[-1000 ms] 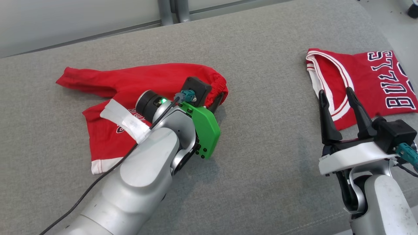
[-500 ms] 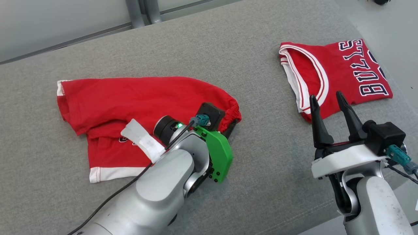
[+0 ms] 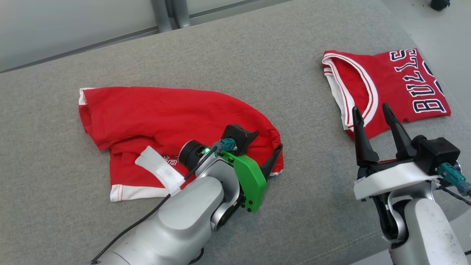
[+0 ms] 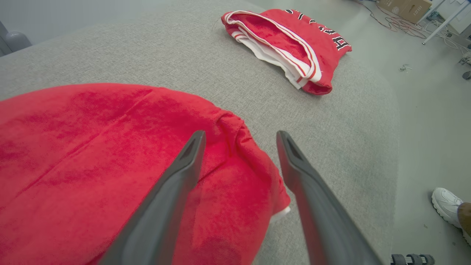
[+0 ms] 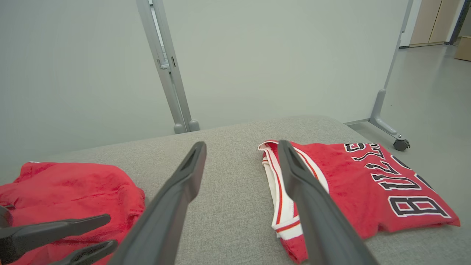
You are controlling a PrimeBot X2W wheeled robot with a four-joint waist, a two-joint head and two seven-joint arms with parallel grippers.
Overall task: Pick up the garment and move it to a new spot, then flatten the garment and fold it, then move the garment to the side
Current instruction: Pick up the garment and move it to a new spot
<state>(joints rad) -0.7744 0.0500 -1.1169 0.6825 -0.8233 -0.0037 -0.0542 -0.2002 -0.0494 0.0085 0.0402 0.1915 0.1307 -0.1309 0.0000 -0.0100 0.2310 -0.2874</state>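
A: Where is the garment?
B: The red shorts [image 3: 165, 114] lie on the left half of the grey surface [image 3: 257, 55]. The gathered waistband [image 4: 228, 121] is at the right and the leg ends are at the left. They are not flat. The legs overlap crookedly, the white hem [image 3: 136, 192] shows at the near edge, and creases run across the cloth.

A: Left arm?
B: The left gripper [image 4: 239, 137] is low over the waistband end, jaws spread, pinching nothing. One finger is above red cloth and the other is past the edge, above bare surface. Cannot tell whether the tips touch.

A: Your reading?
B: My judgement is that the shorts sit at their spot and flattening is the step in hand. Straddling the edge suits a gripper that has just let go of the waistband end.

A: Right arm?
B: The right gripper [image 3: 370, 110] is held up at the near right, jaws spread and empty. The folded jersey [image 3: 397, 84] lies beyond its tips at the far right, well apart from the shorts. It is probably parked there to keep clear of both pieces.

A: Risk?
B: Pulling one end alone may drag the whole garment. The leg end likely needs a second hold.
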